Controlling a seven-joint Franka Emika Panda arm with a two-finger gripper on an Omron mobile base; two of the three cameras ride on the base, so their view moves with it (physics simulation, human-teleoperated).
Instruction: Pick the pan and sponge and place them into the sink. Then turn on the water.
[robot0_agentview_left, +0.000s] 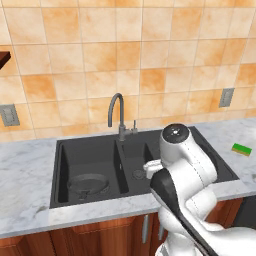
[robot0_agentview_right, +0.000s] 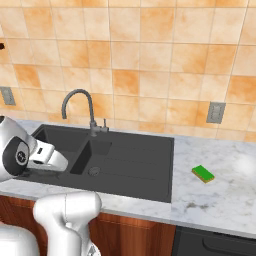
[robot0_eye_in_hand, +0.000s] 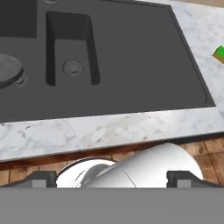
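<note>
In the left base view the frying pan (robot0_agentview_left: 88, 184) lies flat in the large left basin of the black sink (robot0_agentview_left: 60, 170), its short handle toward the near wall. The grey gooseneck faucet (robot0_agentview_left: 118, 116) stands behind the divider, and the green-topped sponge (robot0_agentview_left: 242, 149) rests on the marble counter (robot0_agentview_left: 25, 170) to the right of the sink. In the right base view the sponge (robot0_agentview_right: 203, 173) lies on the counter just right of the drainboard, apart from the sink's rim (robot0_agentview_right: 172, 170). In the hand view the gripper (robot0_eye_in_hand: 111, 178) has its finger tips (robot0_eye_in_hand: 41, 178) spread wide apart, holding nothing; the pan (robot0_eye_in_hand: 8, 70) shows at the left edge, inside the basin.
</note>
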